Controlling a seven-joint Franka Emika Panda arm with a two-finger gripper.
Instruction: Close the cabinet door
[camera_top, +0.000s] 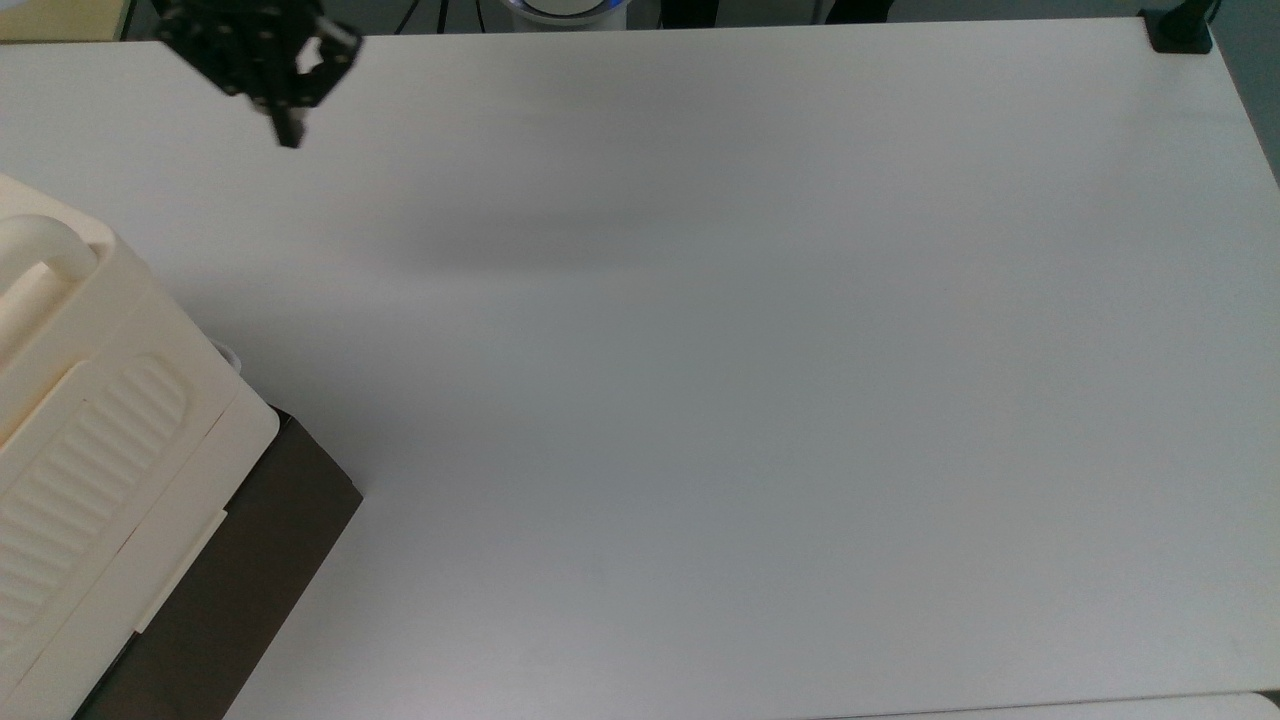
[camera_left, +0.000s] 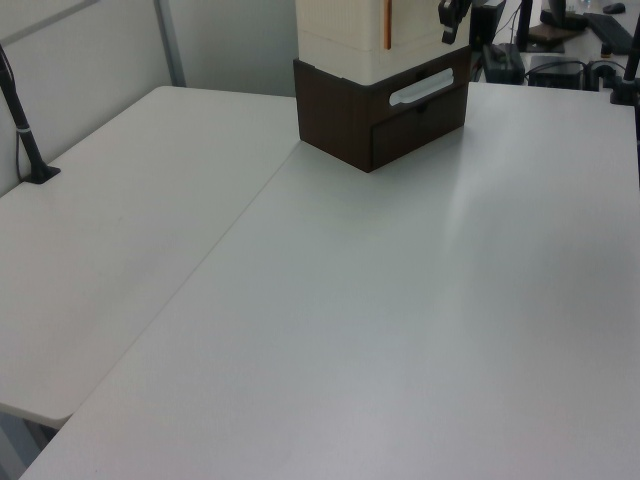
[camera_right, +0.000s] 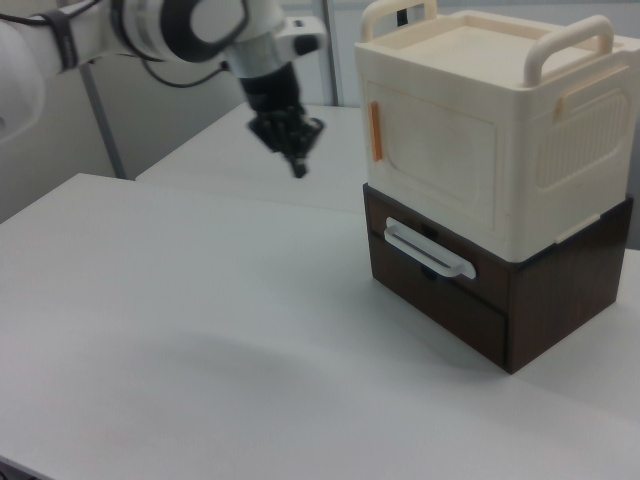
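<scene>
One cabinet door (camera_right: 440, 155) sits flush, well apart from the raised jaws (camera_right: 297, 168), seemingly pressed together

The setting is an office-type laboratory workspace. Evidence:

- A large plain white table (camera_top: 760, 400) forms the work surface; in the left view a second white table (camera_left: 120, 230) abuts it along a straight seam.
- A black clamp mount (camera_top: 1178, 30) is fixed at the table's far right corner in the top view; in the left view a black pole with cable (camera_left: 22, 125) is clamped at the adjoining table's left edge.
- A grey partition panel (camera_left: 80, 70) with a metal post stands behind the tables in the left view.
- Beyond the table's far edge in the left view stand dark desk equipment and cables (camera_left: 545, 60).
- A white robot arm (camera_right: 150, 30) reaches over the table in the right view.
</scene>
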